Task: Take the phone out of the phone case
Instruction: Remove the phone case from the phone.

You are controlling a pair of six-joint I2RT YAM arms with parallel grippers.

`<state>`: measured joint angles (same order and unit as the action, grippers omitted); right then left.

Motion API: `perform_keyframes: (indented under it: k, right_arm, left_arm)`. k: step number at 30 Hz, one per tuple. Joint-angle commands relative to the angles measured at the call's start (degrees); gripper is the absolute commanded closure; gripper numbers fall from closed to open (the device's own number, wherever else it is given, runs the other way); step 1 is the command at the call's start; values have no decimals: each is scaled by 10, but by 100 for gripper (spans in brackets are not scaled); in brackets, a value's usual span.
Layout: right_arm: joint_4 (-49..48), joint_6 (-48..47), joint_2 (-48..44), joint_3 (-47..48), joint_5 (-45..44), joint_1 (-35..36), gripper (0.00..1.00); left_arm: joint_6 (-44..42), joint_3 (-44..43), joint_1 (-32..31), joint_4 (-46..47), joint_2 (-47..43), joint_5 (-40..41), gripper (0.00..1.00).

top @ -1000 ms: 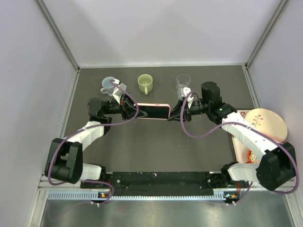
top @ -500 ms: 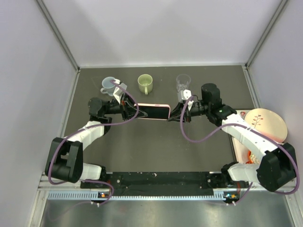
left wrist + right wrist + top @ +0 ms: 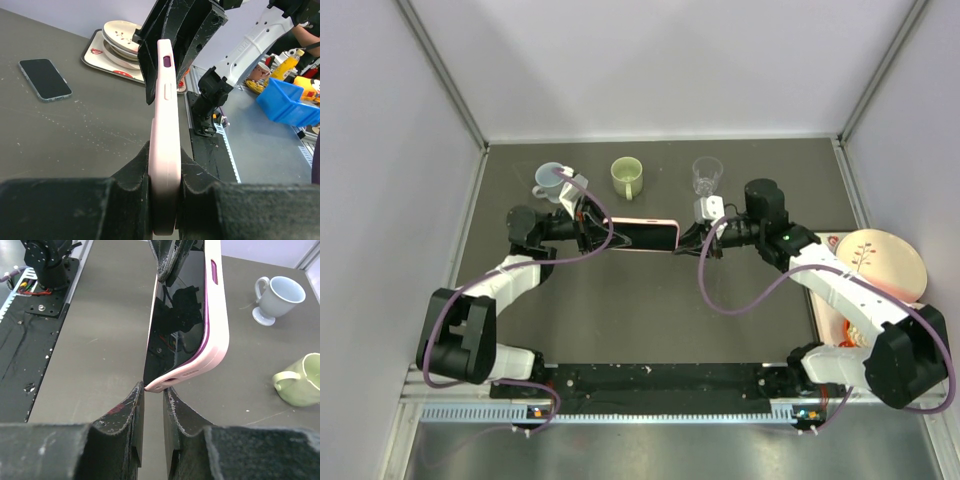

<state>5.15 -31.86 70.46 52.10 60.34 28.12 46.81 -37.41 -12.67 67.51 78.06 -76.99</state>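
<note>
Since a second ago the right pincer [image 3: 683, 240] has stayed at the phone case [image 3: 645, 248] and turned slightly, its jaws still at a slim gap. The case and the left arm have not shifted.

The pink case, with the phone [image 3: 642, 234] in it, hangs clear of the worktop [image 3: 650, 320], on edge, just nearer the arm bases than the green mug [image 3: 627, 175]. The left pincer [image 3: 592, 234] is clamped on the case end that lies to that mug's left. In the left wrist view its fingers [image 3: 135, 167] press both flat sides of the case [image 3: 165, 115].

The right pincer meets the end that lies to the mug's right. In its own view [image 3: 153, 390] the bottom corner of the case [image 3: 217, 325] sits right at the mouth of the narrow gap between the fingertips [image 3: 134, 400]. I cannot tell whether they pinch it or only touch it. The dark screen of the phone [image 3: 180, 315] faces this camera, seated inside the pink rim.

A grey-blue mug [image 3: 550, 180] stands to the left of the green mug and a clear glass [image 3: 707, 175] to its right, all three in a row. Far to the mug's right, plates [image 3: 885, 262] are stacked on a tray [image 3: 92, 52]. In the left wrist view a loose handset [image 3: 45, 78] lies flat on the worktop near that tray.
</note>
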Motion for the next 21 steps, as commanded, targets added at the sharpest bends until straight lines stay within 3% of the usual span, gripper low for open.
perform_keyframes:
  k: [1,21]
  right_arm:
    - [-5,-45,-8,-9,-47,0,83]
    - [-143,33,-7,-43,-164,1,83]
  left_arm:
    - [31,-30,2,60,-8,11,100]
    - [62,-28,2,98,2,5,100]
